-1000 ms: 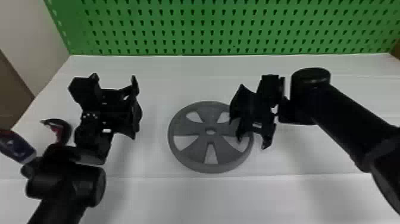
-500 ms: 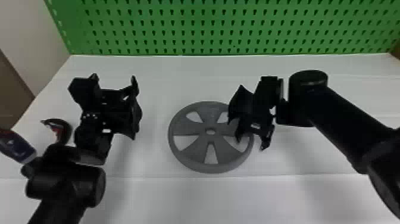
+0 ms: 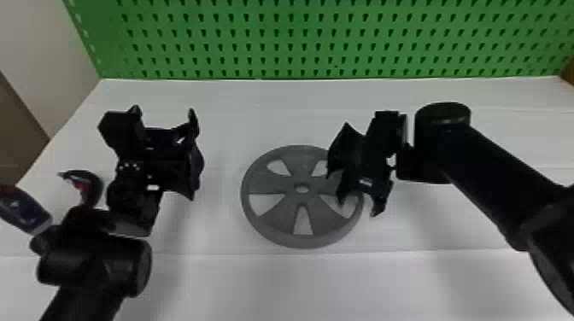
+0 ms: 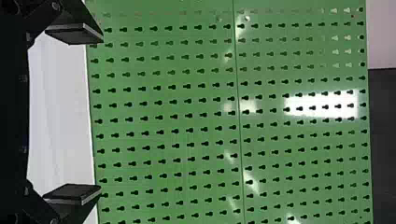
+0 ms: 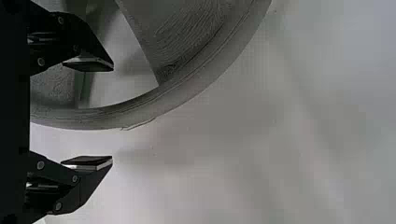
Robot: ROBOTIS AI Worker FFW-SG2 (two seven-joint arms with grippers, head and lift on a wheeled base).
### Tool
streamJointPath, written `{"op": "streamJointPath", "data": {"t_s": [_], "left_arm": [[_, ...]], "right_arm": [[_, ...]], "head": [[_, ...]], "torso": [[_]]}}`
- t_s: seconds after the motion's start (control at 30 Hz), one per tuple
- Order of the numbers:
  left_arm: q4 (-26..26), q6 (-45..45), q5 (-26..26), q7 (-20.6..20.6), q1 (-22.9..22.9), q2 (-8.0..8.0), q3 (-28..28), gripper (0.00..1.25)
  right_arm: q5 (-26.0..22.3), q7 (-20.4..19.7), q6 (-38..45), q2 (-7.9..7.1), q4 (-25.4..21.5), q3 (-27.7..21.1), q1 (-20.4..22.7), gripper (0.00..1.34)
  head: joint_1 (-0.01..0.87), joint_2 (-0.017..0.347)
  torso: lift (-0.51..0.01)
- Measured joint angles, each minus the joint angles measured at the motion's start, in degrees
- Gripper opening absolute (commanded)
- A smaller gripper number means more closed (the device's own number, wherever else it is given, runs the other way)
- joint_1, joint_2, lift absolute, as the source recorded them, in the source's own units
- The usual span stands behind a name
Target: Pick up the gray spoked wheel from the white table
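Note:
The gray spoked wheel [image 3: 265,184] lies flat on the white table [image 3: 273,281]. My right gripper [image 3: 358,207] is above the wheel's right side, pointing down. In the right wrist view my right gripper [image 5: 112,114] is open, one finger over an opening between spokes and the other beyond the outer rim of the wheel [image 5: 201,77]; nothing is gripped. Left of the wheel, apart from it, my left gripper [image 3: 194,156] is parked over the table. The left wrist view has the left gripper [image 4: 101,114] with widely spread fingers and nothing between them, facing the green board.
A green perforated board [image 3: 290,38] stands along the table's back edge. At the far left, near the left arm, are a curved dark and red object [image 3: 87,185] and a blue and red object [image 3: 21,211]. The right arm reaches in from the right edge.
My right gripper has stayed nearly in place over the wheel's right side. The wheel and the left arm have stayed where they were.

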Motion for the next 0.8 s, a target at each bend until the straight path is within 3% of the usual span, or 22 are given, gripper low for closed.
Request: {"op": "streamJointPath", "data": {"t_s": [0.63,0.8], "left_arm": [[0.0,0.0,0.0,0.0,-0.1,0.0,-0.1,1.1],[0.0,0.0,0.0,0.1,-0.1,0.0,-0.1,1.1]], "right_arm": [[1.2,0.6,1.4,-0.27,0.2,0.5,0.0,0.62],[2.1,0.6,1.6,-0.22,0.2,0.2,0.0,0.42]], "head": [[0.806,0.044],[0.806,0.044]], "torso": [[-0.098],[-0.098]]}}
